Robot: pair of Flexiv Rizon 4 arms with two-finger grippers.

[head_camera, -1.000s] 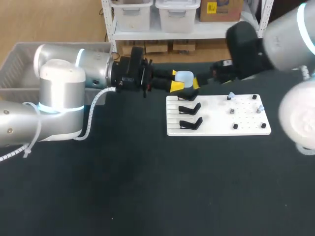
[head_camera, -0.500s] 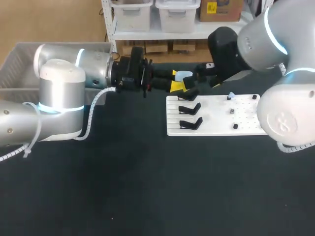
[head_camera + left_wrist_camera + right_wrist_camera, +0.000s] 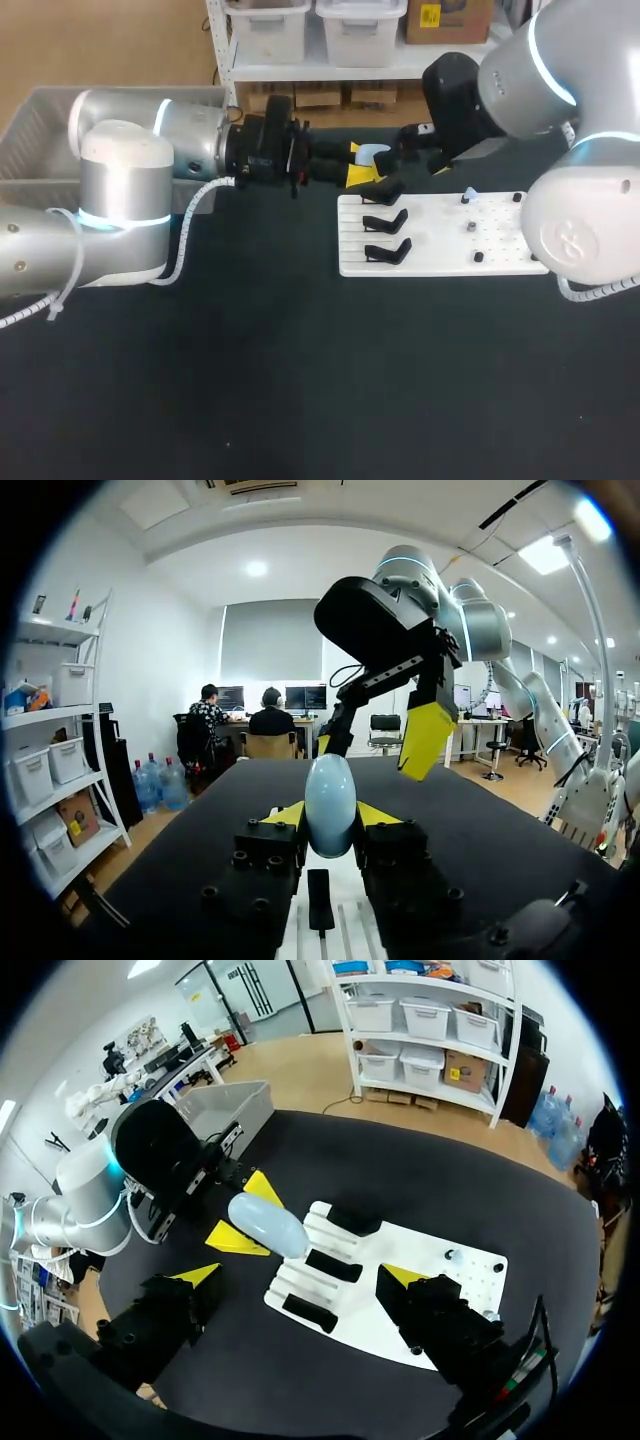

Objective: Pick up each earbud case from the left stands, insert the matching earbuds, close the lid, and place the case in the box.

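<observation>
Black cloth covers the surface (image 3: 300,380). Toward its far right edge lies a white board (image 3: 500,262). Three black stands (image 3: 386,250) line the board's left side, and all look unoccupied. Small pegs (image 3: 478,257) on its right side carry pale bits that are probably earbuds (image 3: 468,193), though they are too small to be sure.

Just past the farthest stand, the left hand (image 3: 330,815) pinches the pale blue case (image 3: 374,154) from both sides. It holds the case clear of the board, lying lengthwise along the fingers. Held out like that, with its top uncovered, the case seems offered to the other arm. That way lid and sockets can be reached with no stand in the way.

The right hand (image 3: 300,1275) hangs over the case, fingers spread wide and gripping nothing, apparently lined up to work on the lid. At the far left corner sits the grey box (image 3: 40,120), handy for the final drop.
</observation>
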